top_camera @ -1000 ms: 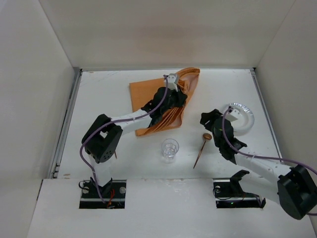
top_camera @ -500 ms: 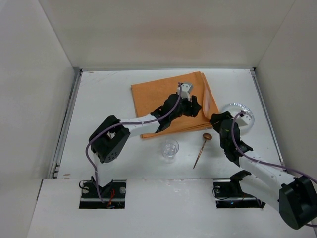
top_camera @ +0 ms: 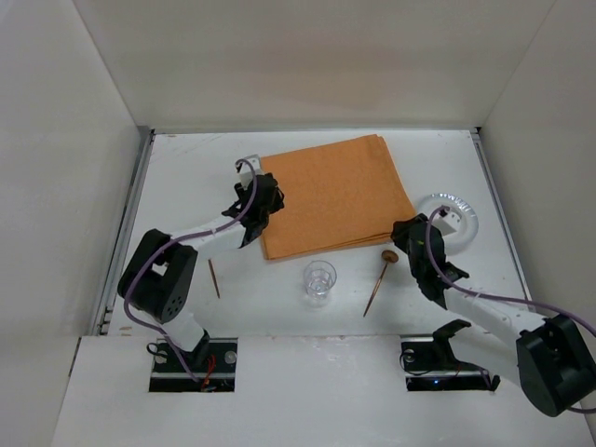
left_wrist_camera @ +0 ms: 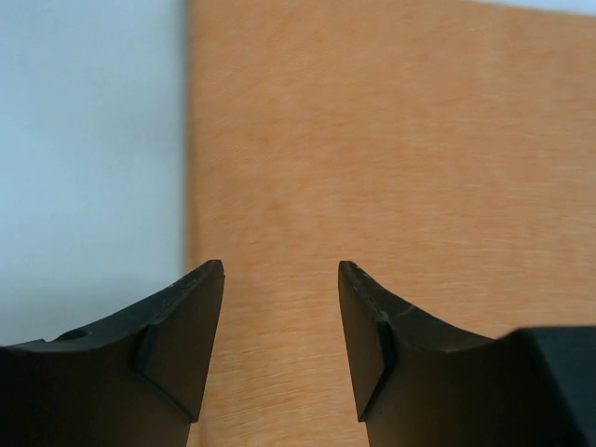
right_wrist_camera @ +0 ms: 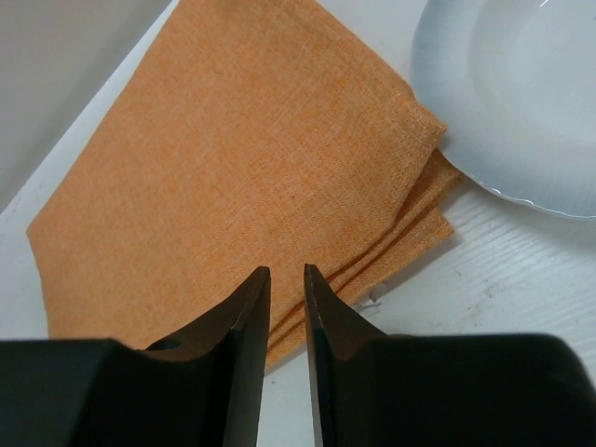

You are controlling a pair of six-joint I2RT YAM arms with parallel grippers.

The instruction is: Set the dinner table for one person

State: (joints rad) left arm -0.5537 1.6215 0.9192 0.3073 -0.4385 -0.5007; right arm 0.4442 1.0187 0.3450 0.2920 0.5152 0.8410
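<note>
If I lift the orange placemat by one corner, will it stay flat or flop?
Probably flops: the placemat looks like thin woven cloth. Its folded layers at the corner beside the plate may fan apart. Likely light; pushing could bunch it.

Placemat (top_camera: pixel 331 194) now flat; left jaws opened, withdrawn leftward; right jaws narrowed.

Bright, even overhead light; soft faint shadows on dinner table (top_camera: pixel 186 177). Left wrist view blurry over placemat (left_wrist_camera: pixel 391 140). Glints on plate (top_camera: pixel 466 209) rim. Other views sharp.
</note>
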